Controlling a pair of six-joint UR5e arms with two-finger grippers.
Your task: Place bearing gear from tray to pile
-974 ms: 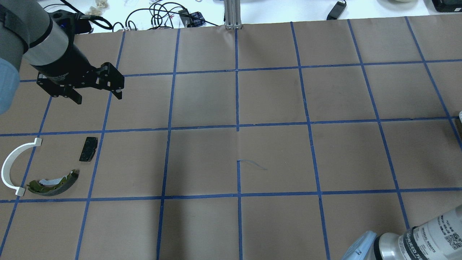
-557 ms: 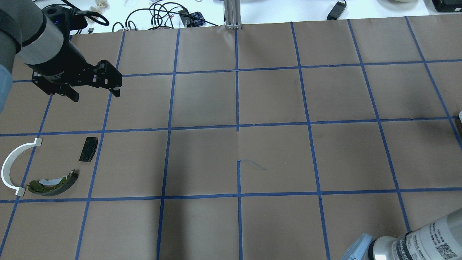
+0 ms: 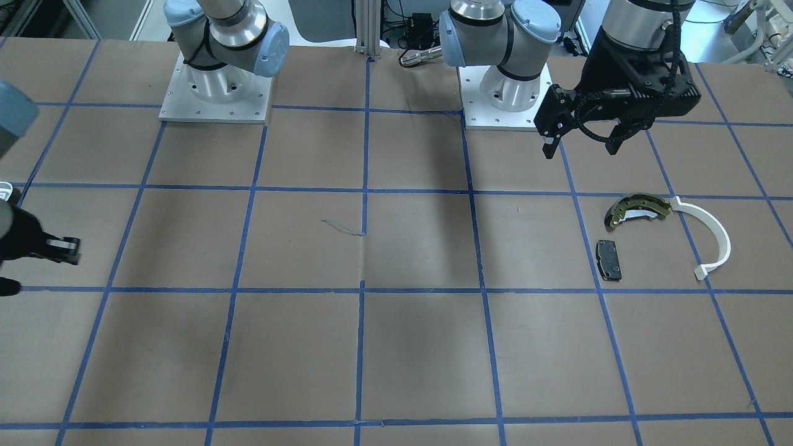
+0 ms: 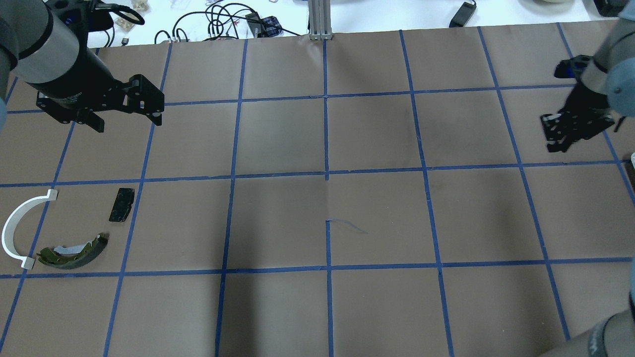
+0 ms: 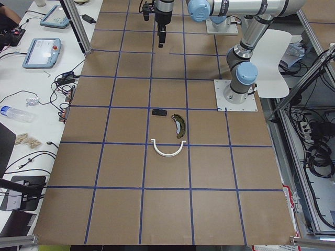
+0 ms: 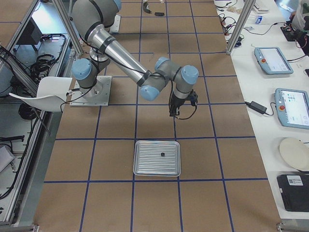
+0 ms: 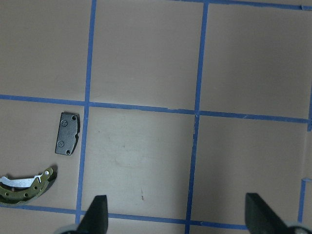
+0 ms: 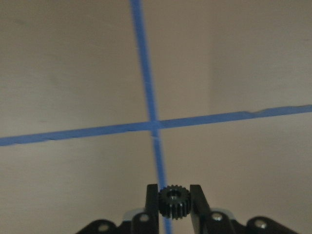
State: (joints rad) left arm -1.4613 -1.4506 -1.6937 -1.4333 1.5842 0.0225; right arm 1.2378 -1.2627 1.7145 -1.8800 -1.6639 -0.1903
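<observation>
My right gripper (image 8: 174,204) is shut on a small black bearing gear (image 8: 174,201), held above a crossing of blue tape lines. In the overhead view the right gripper (image 4: 553,145) hangs near the table's right side, close to the tray's white edge (image 4: 633,158). The ribbed tray (image 6: 157,143) shows whole in the right exterior view. The pile lies at the far left: an olive-gold brake shoe (image 4: 74,246), a white arc (image 4: 15,228) and a dark brake pad (image 4: 122,204). My left gripper (image 4: 128,124) is open and empty, beyond the pile.
A small dark part (image 6: 162,155) lies in the tray. The brown table is gridded with blue tape. Cables (image 4: 218,20) and a metal post (image 4: 320,17) sit along the far edge. The two arm bases (image 3: 508,87) stand on the robot's side.
My right gripper has come into the overhead view at the right side, where only part of the arm showed low down before. My left gripper has risen slightly.
</observation>
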